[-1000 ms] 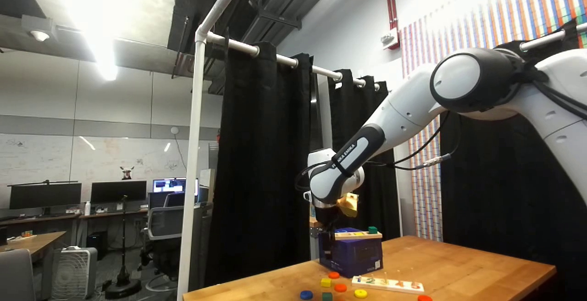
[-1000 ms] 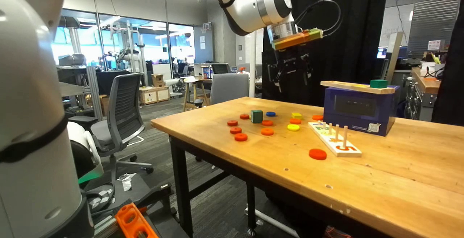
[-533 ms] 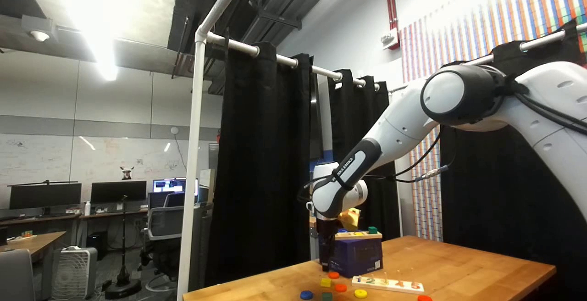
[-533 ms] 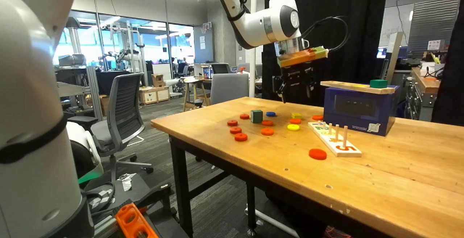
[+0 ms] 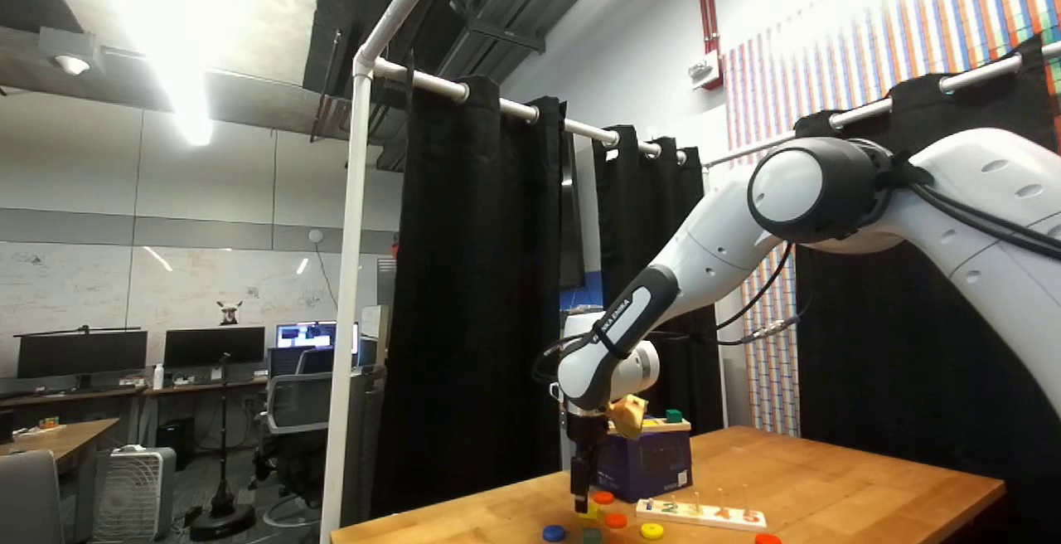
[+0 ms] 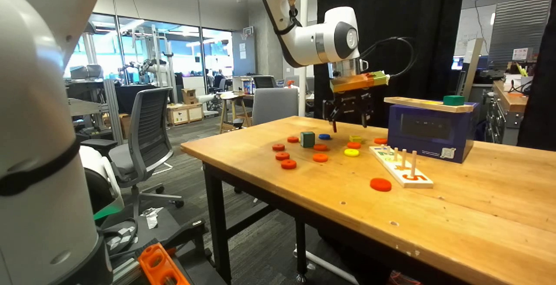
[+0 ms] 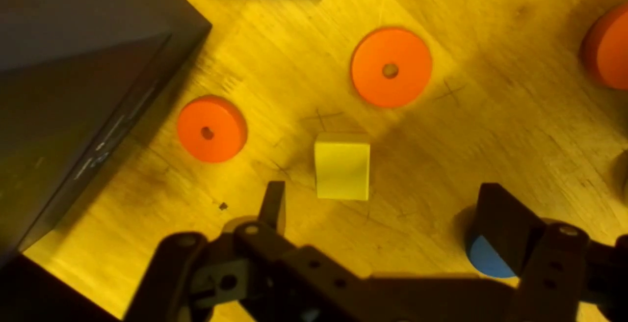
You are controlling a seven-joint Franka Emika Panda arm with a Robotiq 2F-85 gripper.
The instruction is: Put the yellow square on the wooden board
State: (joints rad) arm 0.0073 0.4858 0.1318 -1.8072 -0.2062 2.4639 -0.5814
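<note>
The yellow square block (image 7: 342, 171) lies on the table. It also shows in an exterior view (image 6: 355, 139), and my gripper partly covers it in an exterior view (image 5: 590, 512). My gripper (image 7: 383, 186) is open and empty, pointing down above the table; its fingertips (image 6: 349, 127) are above and slightly behind the block. In the wrist view the block lies just ahead of the gap, closer to the left finger. A wooden board (image 6: 434, 106) lies on top of the blue box, with a green block (image 6: 453, 100) at one end and yellow marks.
The blue box (image 6: 430, 130) stands beside the block. A numbered peg board (image 6: 402, 167) lies in front of it. Several orange-red discs (image 7: 391, 67), a yellow disc (image 6: 351, 152), a blue disc (image 7: 490, 258) and a dark green cube (image 6: 307, 139) lie around on the table.
My open gripper has come down closer to the table and to the yellow block. The block, boards, box and discs have not moved.
</note>
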